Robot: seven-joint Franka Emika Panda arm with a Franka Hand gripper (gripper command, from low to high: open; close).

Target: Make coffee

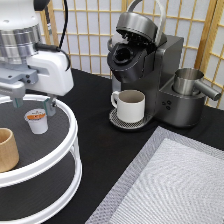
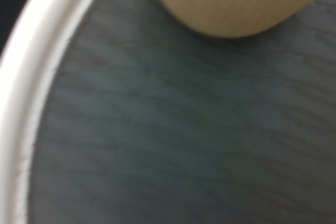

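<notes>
The coffee pod (image 1: 36,120), small and white with an orange-printed lid, stands upright on the top shelf of a white round two-tier tray (image 1: 70,150) at the exterior view's left. My gripper (image 1: 34,105) hangs just above the pod, open, one finger on each side of it and apart from it. The cream mug (image 1: 130,105) stands on the drip plate of the dark coffee machine (image 1: 150,65), whose lid is raised. The wrist view shows the tray's dark mat (image 2: 172,140), its white rim (image 2: 30,100) and part of the tan wooden cup (image 2: 232,17).
A tan wooden cup (image 1: 7,149) stands on the tray's top shelf at the exterior view's far left. A metal pitcher (image 1: 192,82) sits on the machine's right side. A grey woven placemat (image 1: 175,185) lies at the bottom right. A wooden lattice screen stands behind.
</notes>
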